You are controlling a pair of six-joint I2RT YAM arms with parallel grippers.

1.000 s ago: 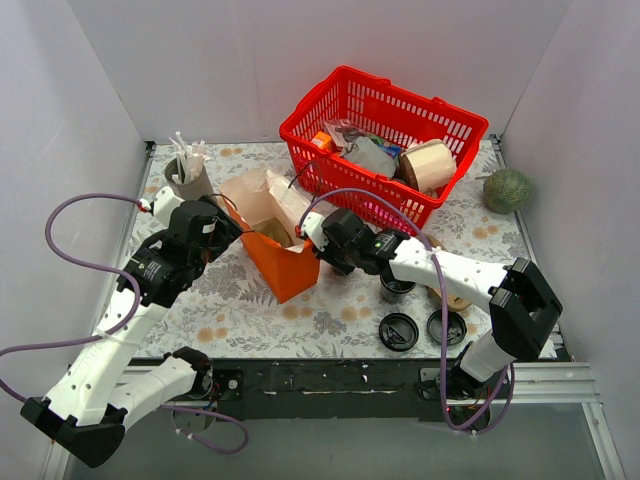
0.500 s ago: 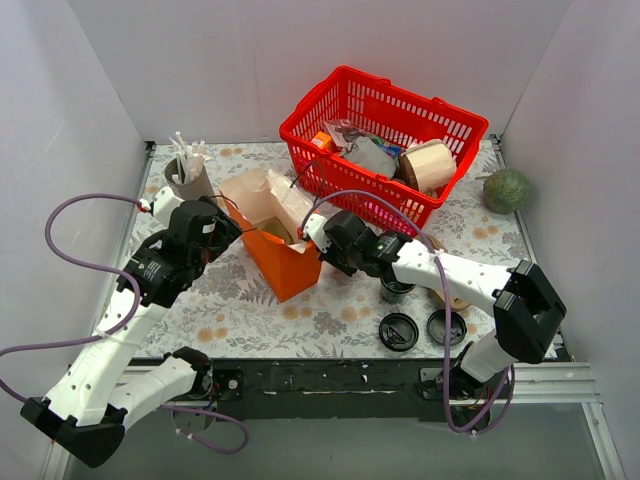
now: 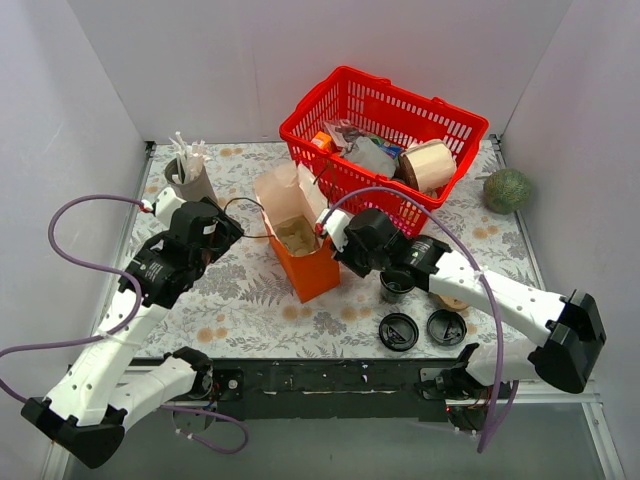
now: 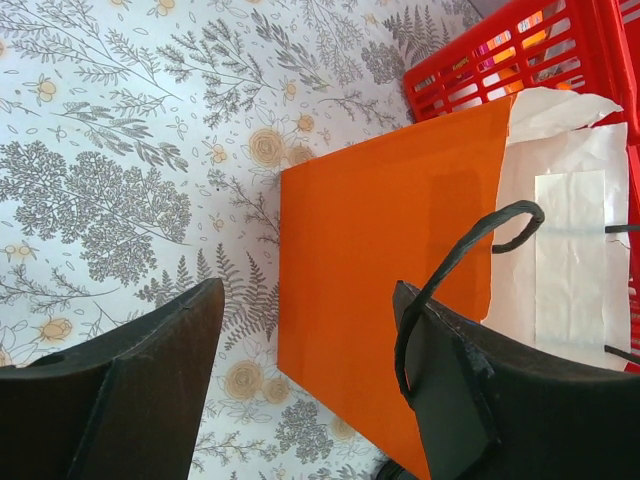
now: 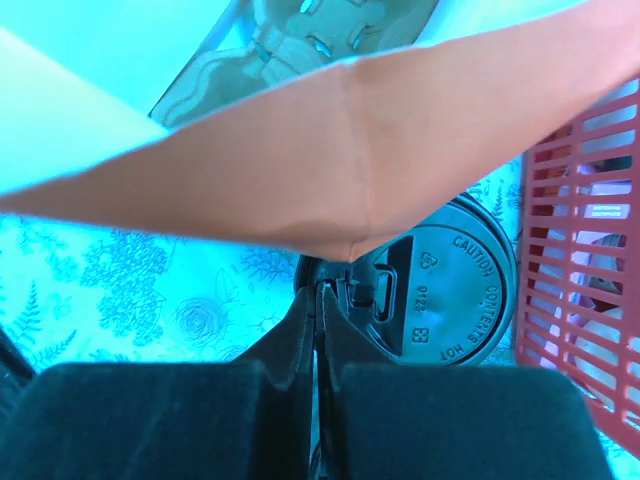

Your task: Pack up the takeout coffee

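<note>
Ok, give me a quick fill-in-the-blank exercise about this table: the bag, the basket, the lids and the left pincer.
The paper bag standing mid-table is ___ in colour. The plastic basket behind it is ___ in colour. Near the table's front edge lie ___ loose black lids. The left pincer has its jaws ___.
Missing words: orange, red, two, open.

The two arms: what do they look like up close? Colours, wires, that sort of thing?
The left arm and right arm are white tubular links joined by chunky black joints, each trailing a looping purple cable. The left end effector and right end effector have matte black, wedge-shaped fingers.
</note>
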